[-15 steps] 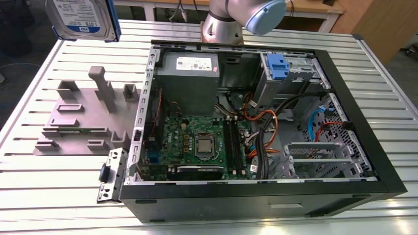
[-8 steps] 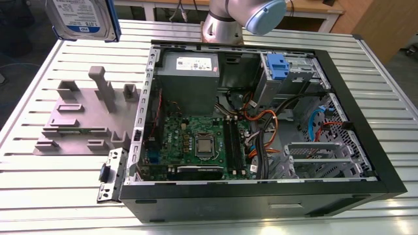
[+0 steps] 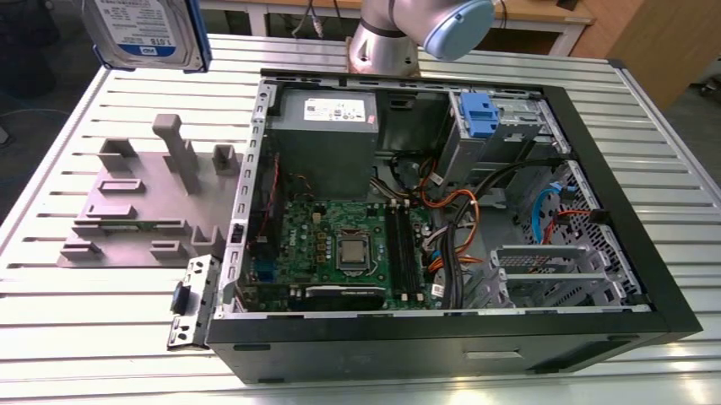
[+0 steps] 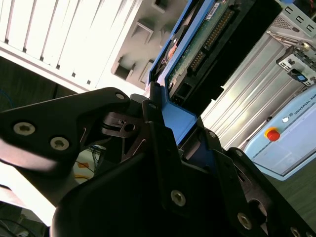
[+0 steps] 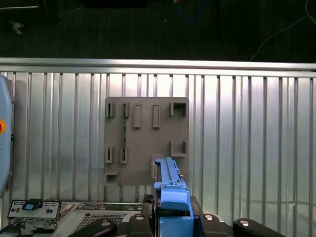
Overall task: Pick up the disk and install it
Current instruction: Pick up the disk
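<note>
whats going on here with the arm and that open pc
The robot arm's gripper is shut on the disk, clamping its blue carrier. It holds the disk lifted clear of the slatted table, and in the first wrist view the grey fixture plate lies below it. The open computer case sits to the exterior view's right of that plate. The disk is not yet installed in the case.

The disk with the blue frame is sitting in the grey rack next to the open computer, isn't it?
Not quite. The disk isn't sitting in the grey rack next to the open computer. The exterior view shows it held high in the air, away from the rack, and in the second wrist view the gripper is shut on its blue frame.
</note>
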Controlling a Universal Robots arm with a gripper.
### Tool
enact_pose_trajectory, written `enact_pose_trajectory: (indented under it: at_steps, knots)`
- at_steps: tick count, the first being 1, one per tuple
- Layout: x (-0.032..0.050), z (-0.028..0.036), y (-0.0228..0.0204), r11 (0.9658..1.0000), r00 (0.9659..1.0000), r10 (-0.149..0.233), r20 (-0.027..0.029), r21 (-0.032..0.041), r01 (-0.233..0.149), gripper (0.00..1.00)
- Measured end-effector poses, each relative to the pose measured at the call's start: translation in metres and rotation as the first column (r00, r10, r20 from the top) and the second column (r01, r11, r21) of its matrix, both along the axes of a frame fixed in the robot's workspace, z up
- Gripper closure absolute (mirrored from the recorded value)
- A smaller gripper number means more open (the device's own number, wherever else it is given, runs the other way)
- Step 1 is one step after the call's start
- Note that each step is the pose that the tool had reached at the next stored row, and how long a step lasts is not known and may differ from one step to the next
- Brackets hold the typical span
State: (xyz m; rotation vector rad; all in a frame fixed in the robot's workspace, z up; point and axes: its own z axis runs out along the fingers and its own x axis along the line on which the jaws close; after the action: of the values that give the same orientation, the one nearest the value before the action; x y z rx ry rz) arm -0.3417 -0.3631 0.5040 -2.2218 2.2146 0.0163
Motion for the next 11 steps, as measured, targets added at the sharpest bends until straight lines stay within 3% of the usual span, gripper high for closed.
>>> enact_pose_trajectory:
  at_steps: [11]
  knots:
    - [0.0032, -0.0001, 0.0, 1.0, 1.0, 0.0, 0.0001, 0.0, 0.0, 0.64]
